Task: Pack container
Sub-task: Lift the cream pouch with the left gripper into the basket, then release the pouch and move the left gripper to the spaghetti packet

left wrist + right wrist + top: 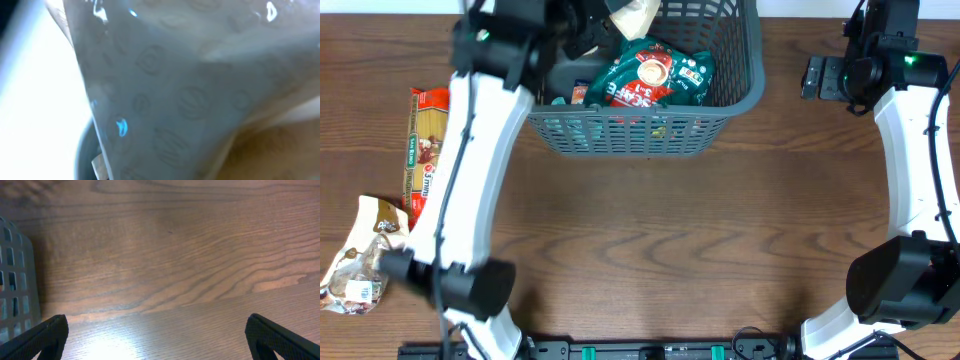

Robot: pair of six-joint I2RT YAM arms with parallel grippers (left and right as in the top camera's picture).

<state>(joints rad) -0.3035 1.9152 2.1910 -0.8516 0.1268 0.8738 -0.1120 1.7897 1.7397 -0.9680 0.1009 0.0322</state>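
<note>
The dark grey slatted container (650, 135) stands at the table's far middle. A green coffee packet (655, 75) and smaller packets lie inside it. My left gripper (610, 25) is over the container's far left part, shut on a pale clear-plastic packet (635, 15). That packet fills the left wrist view (190, 90), hiding the fingers. My right gripper (157, 335) is open and empty above bare table, right of the container, whose wall (15, 280) shows at the left edge of the right wrist view.
A red-and-yellow spaghetti packet (425, 150) lies on the table's left side. A crumpled clear bag of brown snacks (360, 260) lies at the near left. The right arm's base (895, 285) stands at the near right.
</note>
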